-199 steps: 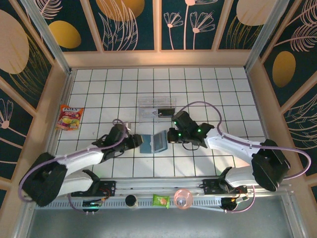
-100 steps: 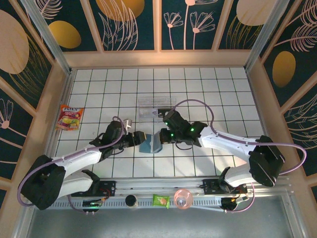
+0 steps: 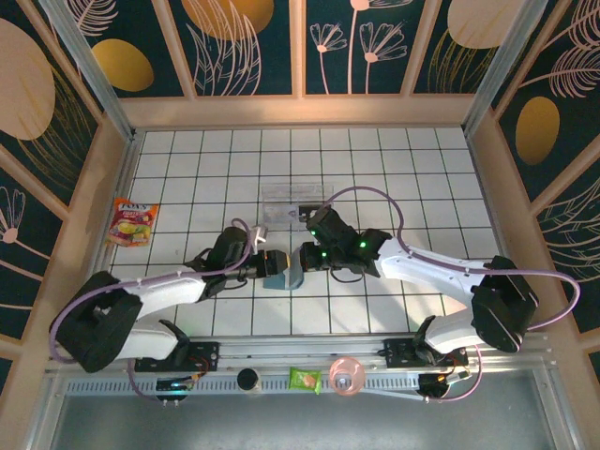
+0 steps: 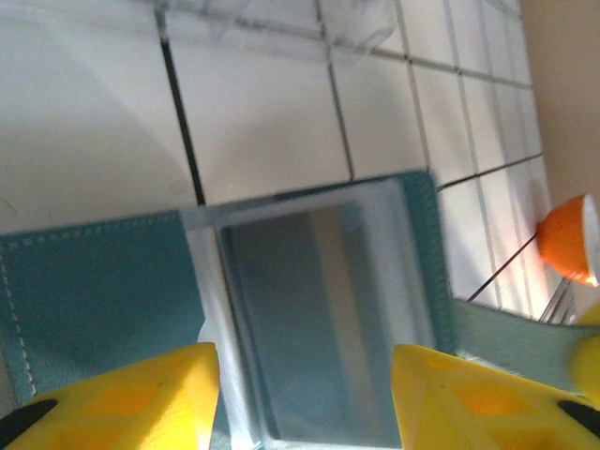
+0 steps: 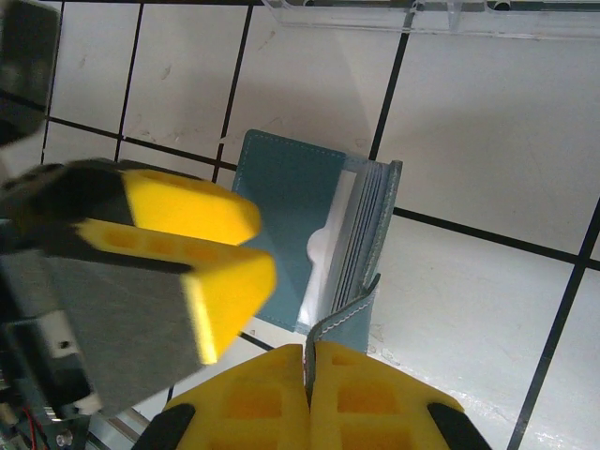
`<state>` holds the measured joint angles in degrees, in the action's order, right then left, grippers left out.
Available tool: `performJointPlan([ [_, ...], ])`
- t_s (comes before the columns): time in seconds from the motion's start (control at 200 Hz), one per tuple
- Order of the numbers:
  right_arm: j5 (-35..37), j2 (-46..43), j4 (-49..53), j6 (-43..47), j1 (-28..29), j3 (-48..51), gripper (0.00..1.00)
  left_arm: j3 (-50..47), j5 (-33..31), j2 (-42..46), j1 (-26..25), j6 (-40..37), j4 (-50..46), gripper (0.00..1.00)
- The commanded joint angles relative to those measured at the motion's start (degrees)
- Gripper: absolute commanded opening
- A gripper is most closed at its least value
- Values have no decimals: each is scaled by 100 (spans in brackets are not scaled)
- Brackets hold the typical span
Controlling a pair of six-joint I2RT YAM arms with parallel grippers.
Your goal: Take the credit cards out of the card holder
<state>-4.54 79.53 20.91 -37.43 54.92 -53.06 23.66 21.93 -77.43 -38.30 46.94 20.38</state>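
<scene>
The teal card holder (image 3: 284, 273) lies on the white tiled table between both grippers. My right gripper (image 5: 309, 380) is shut on the edge of its right flap (image 5: 349, 314) and holds that flap bent upward. The holder's clear inner pockets show as a stack of thin edges. In the left wrist view the teal cover shows through the pale pocket, beside the teal left flap (image 4: 94, 291). My left gripper (image 4: 305, 398) is open, its yellow fingers (image 4: 122, 394) standing on either side of that pocket, holding nothing.
A clear plastic tray (image 3: 295, 208) holding a black rectangle (image 3: 313, 208) stands just behind the holder. A snack packet (image 3: 131, 222) lies at the far left. A green packet (image 3: 305, 379) and a pink round object (image 3: 347, 375) rest on the front rail. Wooden walls ring the table.
My right gripper moved slightly left and kept the holder's right flap raised. My left gripper slid right, up to the holder. The holder stayed partly folded up.
</scene>
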Motion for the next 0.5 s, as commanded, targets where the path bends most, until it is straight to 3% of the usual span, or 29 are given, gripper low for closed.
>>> performJointPlan([
  [0.0, -58, 102, 37, 143, 98, -260, 0, -78, 169, -139, -28, 204, 584, 54],
  [0.165, -110, 131, 78, 209, 150, -341, 0, -218, 215, -203, -26, 320, 811, 60],
  [0.495, -12, 54, 98, 113, 143, -214, 0, -386, 163, -167, -27, 430, 900, 60],
])
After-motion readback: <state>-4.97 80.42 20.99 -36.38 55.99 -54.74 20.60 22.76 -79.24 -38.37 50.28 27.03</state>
